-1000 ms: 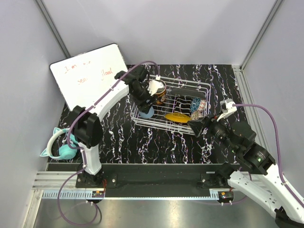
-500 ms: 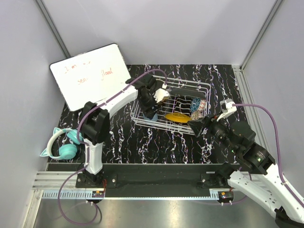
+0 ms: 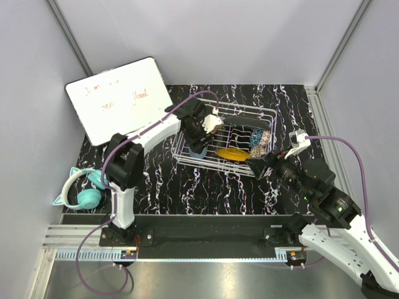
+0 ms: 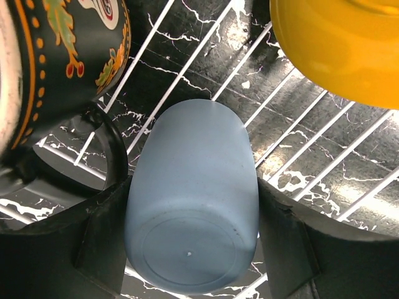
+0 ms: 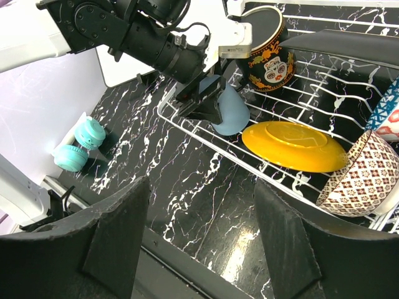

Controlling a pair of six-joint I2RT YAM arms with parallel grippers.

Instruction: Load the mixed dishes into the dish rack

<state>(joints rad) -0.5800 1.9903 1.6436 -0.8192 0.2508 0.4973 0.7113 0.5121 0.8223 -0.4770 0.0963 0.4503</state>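
The white wire dish rack point(image 3: 187, 159) stands mid-table. My left gripper point(image 3: 198, 144) is starting to release the pale blue cup point(image 3: 198, 152) low inside the rack's left end. In the left wrist view the cup point(image 4: 193, 199) sits base toward the camera between both fingers point(image 4: 100, 243). The black-orange mug point(image 4: 56, 62) is beside it and the yellow plate point(image 4: 336, 43) is to the right. The right wrist view shows the cup point(image 5: 229, 115), mug point(image 5: 268, 53), plate point(image 5: 293, 146) and a patterned bowl point(image 5: 368, 174) in the rack. My right gripper point(image 3: 259, 167) is open and empty at the rack's near right corner.
A white writing board point(image 3: 118, 99) leans at the back left. Teal cat-ear headphones point(image 3: 81, 190) lie at the left front, also visible in the right wrist view point(image 5: 78, 143). Grey walls close in the left, back and right sides of the table.
My left gripper has carried the pale blue cup from the rack's left rim rightward and down into the rack beside the mug. The right arm has not moved.
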